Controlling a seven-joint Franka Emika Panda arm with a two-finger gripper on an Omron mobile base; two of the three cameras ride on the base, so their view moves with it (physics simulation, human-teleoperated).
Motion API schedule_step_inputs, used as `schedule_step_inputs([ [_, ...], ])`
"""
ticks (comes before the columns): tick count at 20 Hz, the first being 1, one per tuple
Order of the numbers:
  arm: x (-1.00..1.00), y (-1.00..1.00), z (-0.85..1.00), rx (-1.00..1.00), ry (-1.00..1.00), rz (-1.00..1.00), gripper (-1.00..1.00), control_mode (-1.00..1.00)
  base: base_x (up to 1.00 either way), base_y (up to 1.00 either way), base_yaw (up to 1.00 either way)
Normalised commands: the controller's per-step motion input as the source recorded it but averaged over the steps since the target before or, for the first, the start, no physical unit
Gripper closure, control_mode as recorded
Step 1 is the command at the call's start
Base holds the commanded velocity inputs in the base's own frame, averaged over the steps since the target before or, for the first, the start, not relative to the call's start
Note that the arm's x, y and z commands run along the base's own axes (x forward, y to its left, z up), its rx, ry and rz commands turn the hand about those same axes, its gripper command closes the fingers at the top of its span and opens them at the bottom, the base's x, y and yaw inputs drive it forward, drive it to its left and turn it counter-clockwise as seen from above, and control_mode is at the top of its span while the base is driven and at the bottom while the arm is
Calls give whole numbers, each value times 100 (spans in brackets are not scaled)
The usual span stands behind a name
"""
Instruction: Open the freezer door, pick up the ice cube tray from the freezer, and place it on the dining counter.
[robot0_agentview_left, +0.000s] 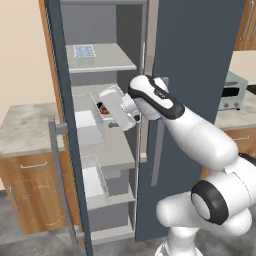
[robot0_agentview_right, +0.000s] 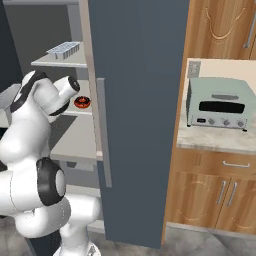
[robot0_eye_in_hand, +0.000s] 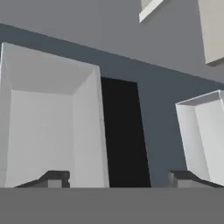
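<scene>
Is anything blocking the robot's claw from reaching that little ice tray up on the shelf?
Nothing visible blocks it. The freezer door is swung open, and the ice cube tray lies alone on an upper shelf of the freezer. The gripper, open, sits lower, facing the door's white bins, so it must lift and turn.

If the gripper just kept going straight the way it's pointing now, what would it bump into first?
Probably the inside of the freezer door. The gripper, fingers open and empty, faces the dark strip between two white door bins. Depth is unclear, so a finger could clip a bin first.
</scene>
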Motion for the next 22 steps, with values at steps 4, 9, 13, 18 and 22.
schedule_step_inputs([
  [4, -52, 100, -42, -14, 0, 10, -100, -100, 0, 0, 0],
  [9, -30, 35, -5, -8, -5, -4, -100, -100, 0, 0, 0],
  [13, -35, -100, 38, 1, -17, 0, -100, -100, 0, 0, 0],
  [18, -52, -82, 89, 0, -20, 1, -100, -100, 0, 0, 0],
  [22, -30, -48, 91, -4, -15, 1, -100, -100, 0, 0, 0],
])
